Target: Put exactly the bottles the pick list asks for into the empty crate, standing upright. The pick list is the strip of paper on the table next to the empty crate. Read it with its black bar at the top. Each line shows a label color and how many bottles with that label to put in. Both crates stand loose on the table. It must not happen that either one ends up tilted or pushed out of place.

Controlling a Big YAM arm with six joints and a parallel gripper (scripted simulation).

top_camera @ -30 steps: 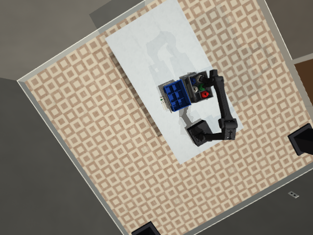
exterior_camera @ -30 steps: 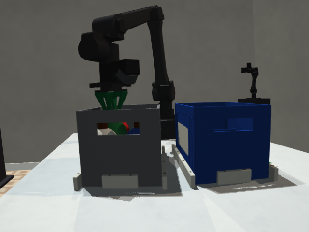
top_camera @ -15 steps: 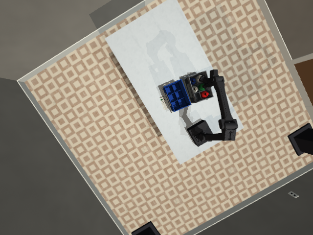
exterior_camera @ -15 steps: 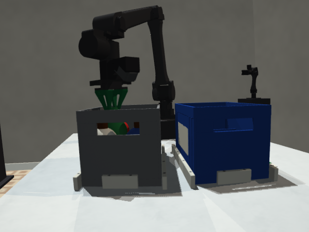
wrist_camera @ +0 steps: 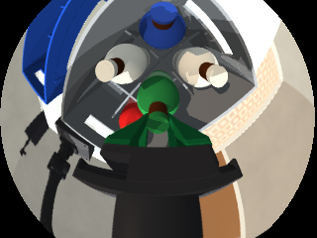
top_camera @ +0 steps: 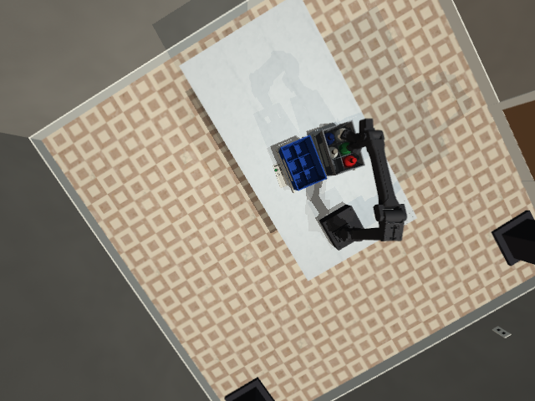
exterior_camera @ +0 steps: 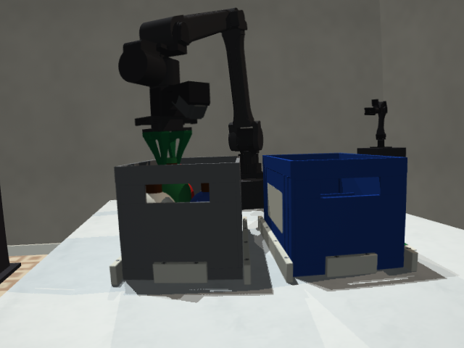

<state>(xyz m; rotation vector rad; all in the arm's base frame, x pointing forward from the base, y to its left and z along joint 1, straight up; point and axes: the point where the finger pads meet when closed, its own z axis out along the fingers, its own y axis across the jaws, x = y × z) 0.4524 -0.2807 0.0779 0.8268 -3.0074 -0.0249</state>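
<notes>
My gripper (exterior_camera: 168,160) (wrist_camera: 158,117), with green fingers, is shut on the neck of a green-labelled bottle (wrist_camera: 158,94) (exterior_camera: 175,192) (top_camera: 345,149) that stands in the grey crate (exterior_camera: 180,232) (top_camera: 324,162) (wrist_camera: 86,115). The same crate holds a blue bottle (wrist_camera: 160,23) (top_camera: 330,138), a red bottle (wrist_camera: 129,118) (top_camera: 350,160) and two white bottles (wrist_camera: 122,66) (wrist_camera: 201,66). The blue crate (exterior_camera: 344,225) (top_camera: 318,159) (wrist_camera: 62,27) stands beside it with all its cells empty. The pick list (top_camera: 277,172) lies on the far side of the blue crate; its lines are too small to read.
Both crates sit between low grey stops (exterior_camera: 275,251) on the white table (exterior_camera: 225,318). The arm's base (top_camera: 341,226) stands at the table's edge. A second robot arm rises behind the blue crate.
</notes>
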